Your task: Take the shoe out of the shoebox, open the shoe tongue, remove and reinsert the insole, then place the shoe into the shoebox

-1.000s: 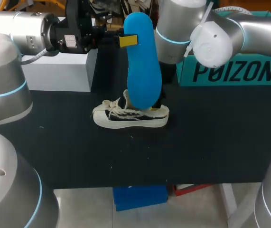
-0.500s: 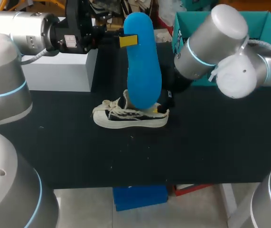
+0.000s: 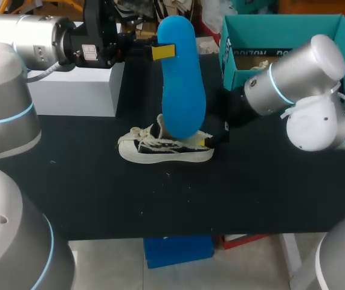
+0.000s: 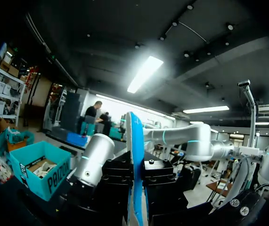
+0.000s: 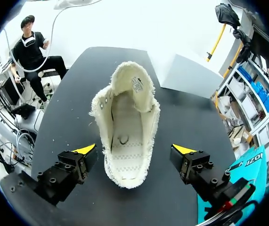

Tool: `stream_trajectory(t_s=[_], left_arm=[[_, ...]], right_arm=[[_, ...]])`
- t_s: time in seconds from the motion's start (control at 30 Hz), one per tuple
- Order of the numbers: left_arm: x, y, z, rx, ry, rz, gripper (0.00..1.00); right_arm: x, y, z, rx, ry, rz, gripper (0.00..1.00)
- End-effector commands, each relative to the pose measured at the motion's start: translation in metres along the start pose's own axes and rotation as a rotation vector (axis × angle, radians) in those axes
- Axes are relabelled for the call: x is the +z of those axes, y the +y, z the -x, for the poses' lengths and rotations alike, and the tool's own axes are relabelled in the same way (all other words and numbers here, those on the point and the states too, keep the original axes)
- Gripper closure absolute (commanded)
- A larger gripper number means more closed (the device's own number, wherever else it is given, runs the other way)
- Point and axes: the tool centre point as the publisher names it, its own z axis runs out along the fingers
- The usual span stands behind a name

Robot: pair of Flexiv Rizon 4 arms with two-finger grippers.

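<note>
Reinsert step: left gripper (image 3: pixel 158 52) pinches blue foam insole (image 3: pixel 181 84); right gripper (image 5: pixel 134 150) spread either side of cream canvas sneaker (image 5: pixel 125 117) heel. Next: clamp heel, feed insole.

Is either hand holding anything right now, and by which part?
The left hand pinches the blue foam insole near its upper end. The right hand holds nothing, open on both sides of the cream canvas shoe.
</note>
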Motion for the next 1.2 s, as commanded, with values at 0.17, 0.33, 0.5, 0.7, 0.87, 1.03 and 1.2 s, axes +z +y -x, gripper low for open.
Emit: stream_trajectory(t_s=[0.17,0.33,0.5,0.7,0.87,1.03,1.2], left_arm=[[0.001,0.001,0.0,0.001,-0.003,0.0,1.0],[0.001,0.001,0.0,0.001,-0.003,0.0,1.0],[0.001,0.001,0.0,0.001,-0.003,0.0,1.0],[0.001,0.001,0.0,0.001,-0.003,0.0,1.0],[0.001,0.001,0.0,0.001,-0.003,0.0,1.0],[0.001,0.001,0.0,0.001,-0.003,0.0,1.0],[0.001,0.001,0.0,0.001,-0.003,0.0,1.0]], right_arm=[[0.019,-0.012,-0.002,0.011,0.009,0.176,0.0],[0.024,-0.016,-0.002,0.016,0.008,0.198,0.0],[0.029,-0.021,-0.005,0.032,0.003,0.221,0.0],[0.036,-0.025,-0.01,0.056,0.001,0.254,0.0],[0.041,-0.028,-0.012,0.067,0.014,0.257,0.0],[0.046,-0.031,-0.015,0.078,0.023,0.263,0.0],[0.048,-0.033,-0.016,0.085,0.031,0.262,0.0]])
